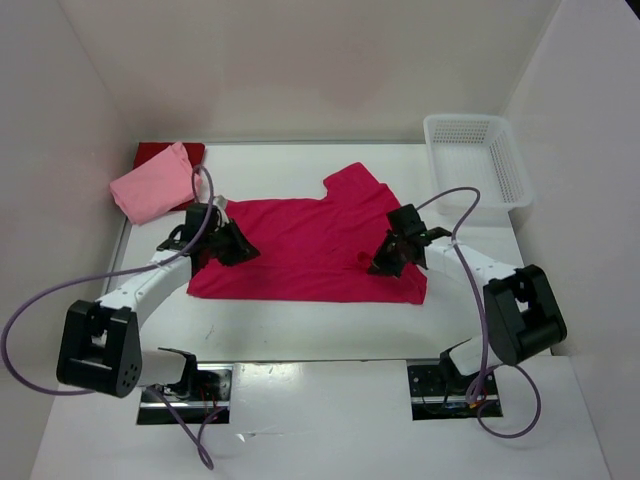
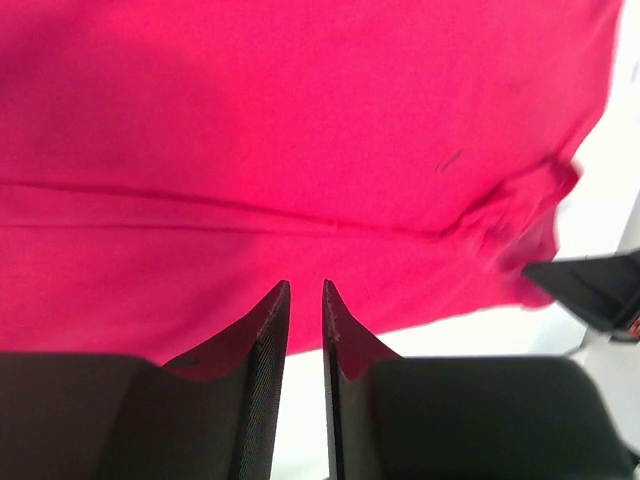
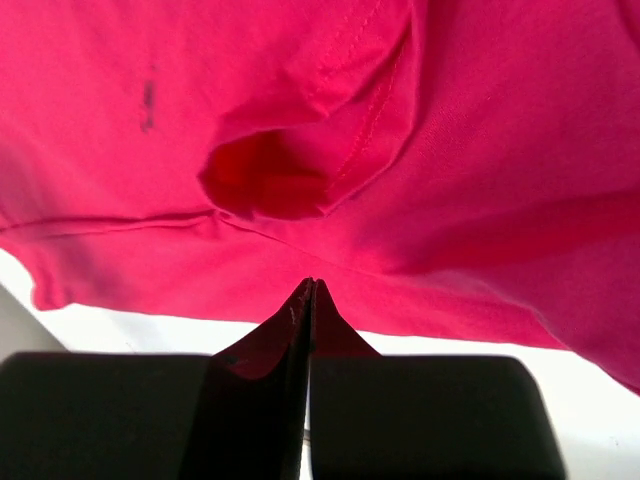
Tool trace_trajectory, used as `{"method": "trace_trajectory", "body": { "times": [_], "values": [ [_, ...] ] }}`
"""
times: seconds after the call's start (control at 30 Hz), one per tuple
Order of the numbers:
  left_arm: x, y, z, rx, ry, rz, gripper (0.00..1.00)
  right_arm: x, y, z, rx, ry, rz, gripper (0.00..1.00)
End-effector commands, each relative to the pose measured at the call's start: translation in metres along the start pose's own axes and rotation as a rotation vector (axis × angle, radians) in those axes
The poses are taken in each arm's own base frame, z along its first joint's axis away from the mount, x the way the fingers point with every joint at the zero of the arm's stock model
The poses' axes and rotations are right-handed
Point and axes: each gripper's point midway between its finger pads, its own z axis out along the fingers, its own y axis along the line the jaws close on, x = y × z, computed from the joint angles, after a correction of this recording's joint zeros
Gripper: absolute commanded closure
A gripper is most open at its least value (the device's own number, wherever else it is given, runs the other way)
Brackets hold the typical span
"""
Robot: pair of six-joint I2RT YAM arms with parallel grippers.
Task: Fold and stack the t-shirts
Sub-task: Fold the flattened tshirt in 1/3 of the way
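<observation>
Top external: white basket (image 1: pixel 436 165) right of magenta t-shirt (image 1: pixel 310 245).

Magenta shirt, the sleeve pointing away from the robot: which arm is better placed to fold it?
Right, probably: the right gripper sits near that sleeve, the left gripper is at the shirt's opposite edge.

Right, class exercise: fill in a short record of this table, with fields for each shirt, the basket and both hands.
magenta shirt: spread out mid-table
pink shirt: folded, far left corner, on the dark red shirt
dark red shirt: mostly hidden under the pink one
basket: white mesh, far right corner
left hand: slightly open, at the magenta shirt's left edge
right hand: shut, at its right side; grip on cloth unclear
</observation>
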Motion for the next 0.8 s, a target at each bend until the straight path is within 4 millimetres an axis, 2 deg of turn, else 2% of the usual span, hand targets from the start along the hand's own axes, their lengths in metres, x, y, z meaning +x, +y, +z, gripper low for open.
{"method": "trace_trajectory", "body": {
  "times": [0.0,0.07,0.2,0.23,0.4,0.43,0.47,0.57,0.67,0.7,0.73,0.77],
  "values": [
    [0.015,-0.014,0.012,0.053,0.059,0.036,0.74,-0.012,0.027,-0.005,-0.074,-0.031,-0.058,1.00],
    [0.029,-0.021,0.014,0.076,0.107,0.053,0.74,-0.012,0.027,-0.005,-0.074,-0.032,-0.069,1.00],
    [0.048,-0.020,0.023,0.069,0.159,0.080,0.73,-0.005,0.016,0.004,-0.039,0.006,-0.074,1.00],
    [0.054,-0.014,0.024,0.058,0.172,0.074,0.73,-0.004,0.011,0.011,-0.022,0.005,-0.072,1.00],
    [0.058,-0.007,0.019,0.034,0.169,0.072,0.73,-0.011,0.008,0.035,0.018,0.012,-0.088,1.00],
    [0.056,-0.009,0.016,0.042,0.159,0.075,0.73,-0.014,0.015,0.034,0.008,0.016,-0.100,1.00],
    [0.055,-0.008,0.017,0.036,0.153,0.076,0.73,-0.013,0.012,0.037,0.018,0.023,-0.098,1.00],
    [0.053,-0.011,0.014,0.043,0.144,0.070,0.72,-0.026,0.024,0.039,0.004,-0.020,-0.114,1.00],
    [0.053,-0.011,0.014,0.042,0.145,0.059,0.72,-0.038,0.035,0.051,0.004,-0.032,-0.135,1.00],
    [0.053,-0.011,0.014,0.042,0.145,0.059,0.72,-0.046,0.046,0.053,-0.011,-0.044,-0.148,1.00],
    [0.053,-0.011,0.014,0.042,0.145,0.059,0.72,-0.047,0.042,0.064,0.015,-0.037,-0.145,1.00],
    [0.057,-0.009,0.013,0.036,0.151,0.057,0.72,-0.053,0.049,0.066,0.005,-0.045,-0.155,1.00]
  ]
}}
